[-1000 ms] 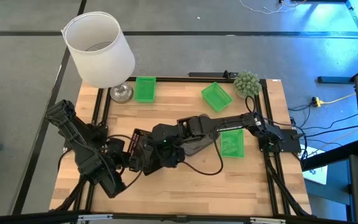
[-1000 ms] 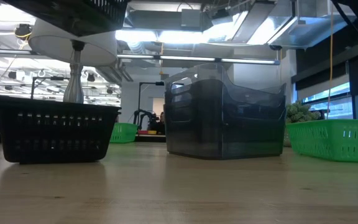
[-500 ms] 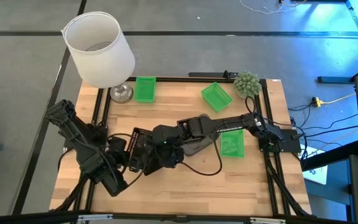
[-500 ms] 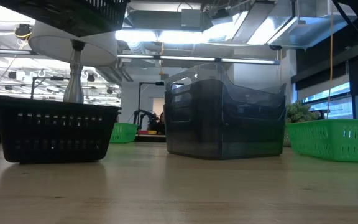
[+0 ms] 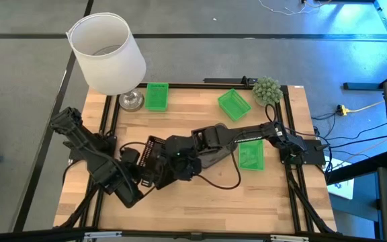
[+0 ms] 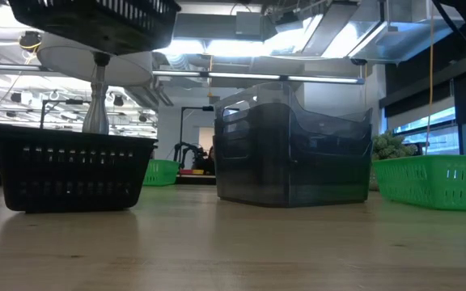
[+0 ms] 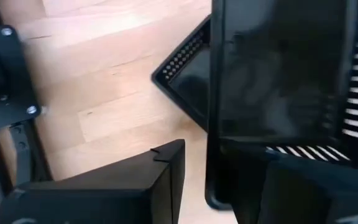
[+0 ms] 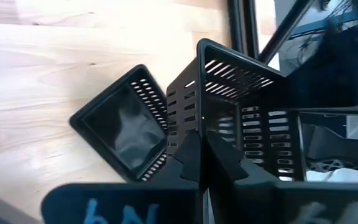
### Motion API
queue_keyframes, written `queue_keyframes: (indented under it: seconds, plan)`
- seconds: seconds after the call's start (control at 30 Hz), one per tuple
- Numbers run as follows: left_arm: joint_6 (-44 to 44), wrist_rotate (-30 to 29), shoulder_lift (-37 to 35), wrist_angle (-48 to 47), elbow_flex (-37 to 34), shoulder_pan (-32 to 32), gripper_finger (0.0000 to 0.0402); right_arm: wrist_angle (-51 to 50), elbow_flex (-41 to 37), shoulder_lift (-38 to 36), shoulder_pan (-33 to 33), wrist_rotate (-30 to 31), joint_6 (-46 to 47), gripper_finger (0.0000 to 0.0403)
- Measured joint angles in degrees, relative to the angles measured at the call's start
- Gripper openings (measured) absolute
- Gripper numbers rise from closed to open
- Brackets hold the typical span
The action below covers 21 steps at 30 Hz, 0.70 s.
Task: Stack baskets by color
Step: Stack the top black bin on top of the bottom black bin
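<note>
My right gripper (image 8: 202, 163) holds one black basket (image 8: 241, 118) in the air, shut on it; the same basket shows at the top of the low view (image 6: 95, 20). A second black basket (image 6: 71, 174) rests by its bottom on the table below it (image 8: 123, 134). My left gripper (image 7: 225, 186) is open. Its fingers stand on either side of the lifted basket's wall (image 7: 215, 124). In the high view both grippers meet at the table's left centre, left (image 5: 140, 173) and right (image 5: 163, 161). My right gripper pinches the lifted basket's perforated wall at an upper corner of the rim (image 8: 199, 127) between its two fingers, slanting down from the table's right. The basket is clear of the table and tilted. My left gripper's outer finger (image 7: 160, 174) stands off the wall; whether the other finger touches, I cannot tell.
A stack of smoky grey baskets (image 6: 294, 145) stands at the table's middle. Green baskets lie at the right (image 5: 250, 154), far right (image 5: 234, 104) and far left (image 5: 156, 96). A white lamp (image 5: 109, 54) and a green plant ball (image 5: 267, 89) stand along the far edge.
My left gripper has opened, let go of the lifted black basket and turned a little. The basket stays in my right gripper and has sunk slightly and shifted in the low view.
</note>
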Motion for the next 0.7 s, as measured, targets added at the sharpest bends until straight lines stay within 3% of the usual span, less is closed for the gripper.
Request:
queue_keyframes:
  seconds: [0.2,0.37,0.53,0.7]
  plan:
    - [1.42,-3.54,0.0,-2.5,5.42,-2.88,0.0083,-2.28,0.0,0.0,-0.36,-0.84,-0.07,0.0003]
    - [5.94,-10.99,-0.04,-2.9,9.17,-5.03,0.0083,-4.88,0.0,0.0,-0.61,-5.59,-1.17,0.0003]
    - [9.24,-13.11,-0.04,-3.05,11.81,-6.8,0.0083,-7.4,0.0,0.28,-0.61,-11.83,-9.24,0.0003]
    - [8.98,-13.25,-0.04,-3.06,12.8,-7.78,0.0083,-7.24,0.01,2.74,-0.68,-12.68,-21.44,0.0003]
